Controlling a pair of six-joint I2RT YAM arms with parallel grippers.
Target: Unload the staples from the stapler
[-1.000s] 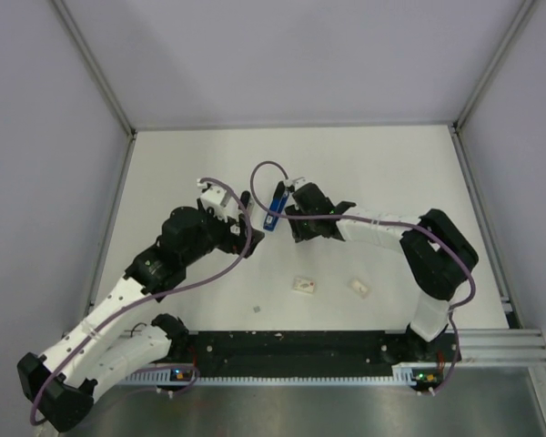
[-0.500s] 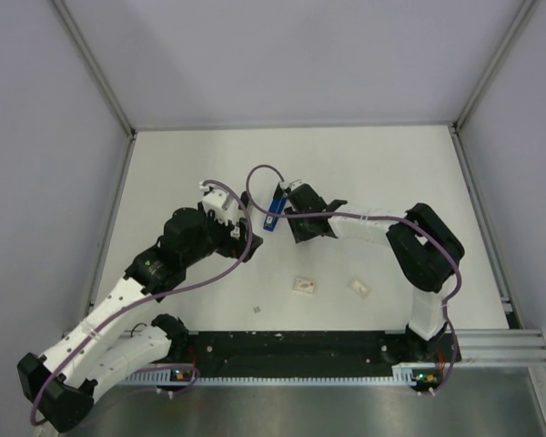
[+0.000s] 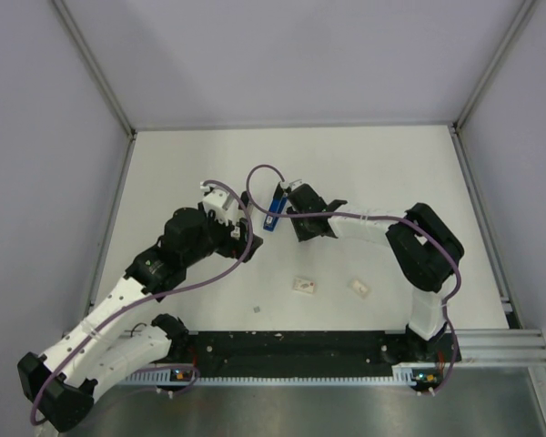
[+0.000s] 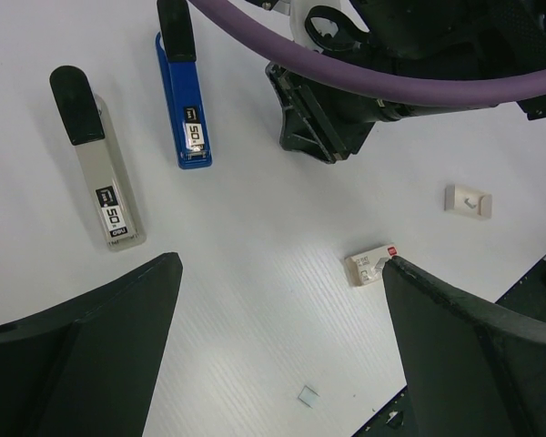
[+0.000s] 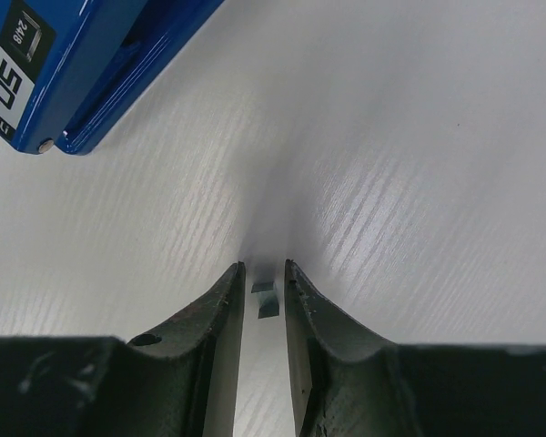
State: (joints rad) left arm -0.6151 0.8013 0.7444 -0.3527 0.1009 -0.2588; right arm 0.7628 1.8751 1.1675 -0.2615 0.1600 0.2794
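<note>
The blue stapler (image 3: pixel 273 209) lies flat on the white table, dark end away from the arms; it also shows in the left wrist view (image 4: pixel 187 109) and the right wrist view (image 5: pixel 73 64). My right gripper (image 3: pixel 289 218) stands tip-down on the table just right of it. Its fingers (image 5: pixel 223 300) are almost together around a small metal staple piece (image 5: pixel 265 298) in the right wrist view, with slivers of gap either side. My left gripper (image 3: pixel 248 221) hovers left of the stapler, wide open and empty (image 4: pixel 282 262).
A grey stapler-like bar with a dark end (image 4: pixel 100 173) lies left of the blue one. A small staple box (image 4: pixel 369 267) (image 3: pixel 304 285), a white piece (image 4: pixel 467 201) (image 3: pixel 359 287) and a tiny square bit (image 4: pixel 306 395) lie nearer the arm bases.
My right arm folded in and its gripper shifted slightly left toward the stapler, then held still. The left arm and stapler have not visibly moved.
</note>
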